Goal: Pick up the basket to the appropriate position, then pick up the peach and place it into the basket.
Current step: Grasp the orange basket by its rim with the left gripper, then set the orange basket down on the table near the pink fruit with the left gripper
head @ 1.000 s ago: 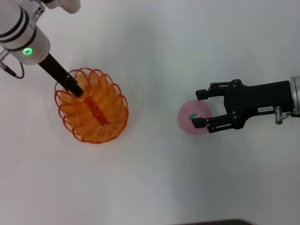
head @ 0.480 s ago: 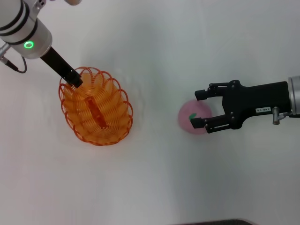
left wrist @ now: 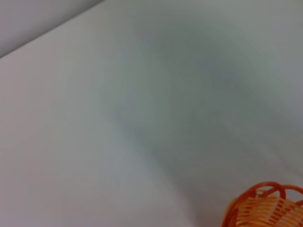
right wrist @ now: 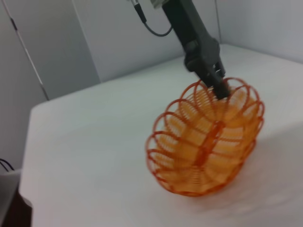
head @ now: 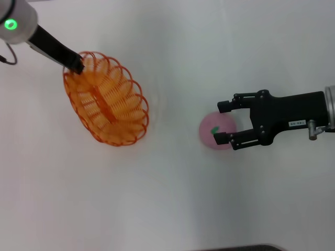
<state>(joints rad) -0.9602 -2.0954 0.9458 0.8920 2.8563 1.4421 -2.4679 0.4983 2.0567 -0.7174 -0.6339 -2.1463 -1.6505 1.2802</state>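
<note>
The orange basket [head: 107, 99] hangs tilted at the left of the head view. My left gripper [head: 76, 64] is shut on its far-left rim and holds it up. The right wrist view shows the same grip [right wrist: 217, 81] on the basket [right wrist: 206, 142], whose low side is close to the table. A piece of the basket's rim shows in the left wrist view [left wrist: 265, 208]. The pink peach [head: 209, 130] with a green leaf mark lies on the table at the right. My right gripper [head: 222, 121] is open, one finger over the peach and the other at its edge.
A white table [head: 167, 198] lies under everything, with bare surface between the basket and the peach. A grey wall [right wrist: 118, 38] stands behind the table's far edge in the right wrist view.
My left arm has drawn back toward the far left with the rim in its grip, lifting and tilting the basket. The right gripper and the peach have not moved.
</note>
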